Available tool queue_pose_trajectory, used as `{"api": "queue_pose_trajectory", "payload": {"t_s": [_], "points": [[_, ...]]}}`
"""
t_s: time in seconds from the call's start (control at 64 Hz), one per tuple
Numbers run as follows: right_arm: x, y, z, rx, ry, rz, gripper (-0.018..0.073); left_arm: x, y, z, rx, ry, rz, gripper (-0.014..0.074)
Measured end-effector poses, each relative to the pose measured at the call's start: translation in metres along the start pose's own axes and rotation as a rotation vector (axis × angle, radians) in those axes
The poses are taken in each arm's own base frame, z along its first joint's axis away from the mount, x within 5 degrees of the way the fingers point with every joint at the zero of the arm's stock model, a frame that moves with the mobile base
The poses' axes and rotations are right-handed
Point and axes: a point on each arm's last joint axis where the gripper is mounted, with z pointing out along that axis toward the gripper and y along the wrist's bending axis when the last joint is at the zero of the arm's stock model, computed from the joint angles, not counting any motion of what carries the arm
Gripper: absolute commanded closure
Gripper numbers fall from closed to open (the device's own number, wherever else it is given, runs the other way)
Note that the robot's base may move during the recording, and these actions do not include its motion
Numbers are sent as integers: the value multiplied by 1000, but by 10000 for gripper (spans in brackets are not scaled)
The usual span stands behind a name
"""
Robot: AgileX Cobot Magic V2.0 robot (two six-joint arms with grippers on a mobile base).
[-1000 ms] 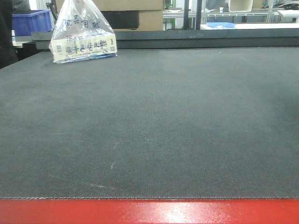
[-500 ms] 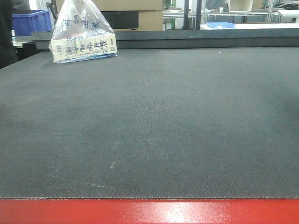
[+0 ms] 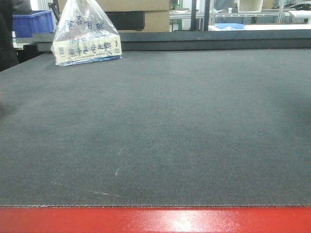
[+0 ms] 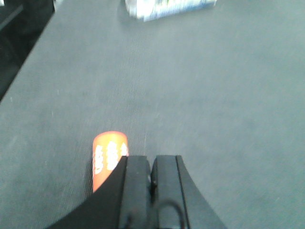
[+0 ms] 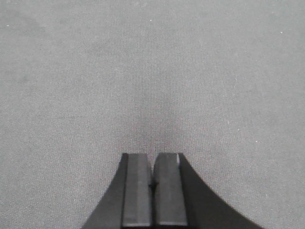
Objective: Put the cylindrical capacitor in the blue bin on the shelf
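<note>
An orange cylindrical capacitor (image 4: 107,155) with white print lies on the dark mat in the left wrist view, just left of and partly hidden behind my left gripper (image 4: 151,160). That gripper is shut and empty, its jaws pressed together beside the capacitor. My right gripper (image 5: 153,157) is shut and empty over bare mat. Neither gripper nor the capacitor shows in the front view. A blue bin (image 3: 32,22) stands at the far left back; metal shelves can be made out at the back right.
A clear plastic bag holding a printed box (image 3: 86,39) stands on the mat (image 3: 165,126) at the back left, also in the left wrist view (image 4: 167,8). Cardboard boxes (image 3: 146,14) and racks are behind the table. A red edge (image 3: 155,221) runs along the front.
A faint shadow shows at the mat's left edge in the front view; nothing else has visibly changed.
</note>
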Motion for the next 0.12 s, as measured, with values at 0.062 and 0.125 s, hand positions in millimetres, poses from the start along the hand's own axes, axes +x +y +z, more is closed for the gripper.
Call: {"api": "queue_pose_trajectory", "payload": {"t_s": [0.062,0.125], "points": [[0,0,0,0,0,0,728,-4,0,-9,2,-33,-1,707],[0,0,0,0,-1,0,728,-8,-1,-19,4,-71,-3,707]]}}
